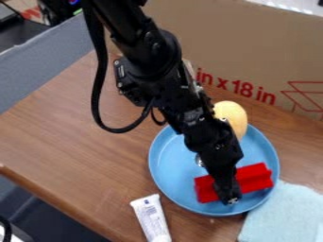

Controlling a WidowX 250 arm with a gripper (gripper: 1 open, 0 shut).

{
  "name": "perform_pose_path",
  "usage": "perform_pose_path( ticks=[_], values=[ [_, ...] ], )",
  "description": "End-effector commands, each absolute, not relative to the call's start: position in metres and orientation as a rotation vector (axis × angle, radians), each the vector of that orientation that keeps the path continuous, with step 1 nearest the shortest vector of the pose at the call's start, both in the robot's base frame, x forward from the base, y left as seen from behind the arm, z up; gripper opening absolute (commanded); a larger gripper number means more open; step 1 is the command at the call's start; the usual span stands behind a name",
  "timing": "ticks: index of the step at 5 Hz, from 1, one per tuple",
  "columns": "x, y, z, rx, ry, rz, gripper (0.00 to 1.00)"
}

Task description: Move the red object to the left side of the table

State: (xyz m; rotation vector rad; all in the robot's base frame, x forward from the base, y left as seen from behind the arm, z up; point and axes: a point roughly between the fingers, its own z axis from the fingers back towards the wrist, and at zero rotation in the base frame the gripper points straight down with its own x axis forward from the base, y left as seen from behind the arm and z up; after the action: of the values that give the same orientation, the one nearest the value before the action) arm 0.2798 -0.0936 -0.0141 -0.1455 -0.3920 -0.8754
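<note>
Blue plate (pixel 171 151), egg-shaped object (pixel 231 117), tube (pixel 151 218)

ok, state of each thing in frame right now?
red object: lying flat in the blue plate, not lifted
gripper: down on the red object, fingers partly open, grip unclear
blue plate: on the table
egg-shaped object: resting in the plate
tube: lying flat

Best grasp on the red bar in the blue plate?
Pinch the red bar across its narrow width near the middle, coming from above: it lies flat in the blue plate, long sides exposed. The gripper is already over it.
</note>
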Motion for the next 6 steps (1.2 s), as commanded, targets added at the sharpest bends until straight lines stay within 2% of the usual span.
perform_pose_path(
  ticks=[1, 3, 4, 5, 6],
  values=[
    [0.274, -0.093, -0.016, -0.164, -0.346, -0.889, 0.00],
    [0.279, -0.101, -0.011, -0.169, -0.327, -0.879, 0.00],
    [0.273, -0.095, -0.006, -0.173, -0.330, -0.866, 0.00],
    [0.282, -0.097, -0.005, -0.181, -0.324, -0.873, 0.00],
    [0.280, -0.096, -0.012, -0.184, -0.326, -0.864, 0.00]
  ],
)
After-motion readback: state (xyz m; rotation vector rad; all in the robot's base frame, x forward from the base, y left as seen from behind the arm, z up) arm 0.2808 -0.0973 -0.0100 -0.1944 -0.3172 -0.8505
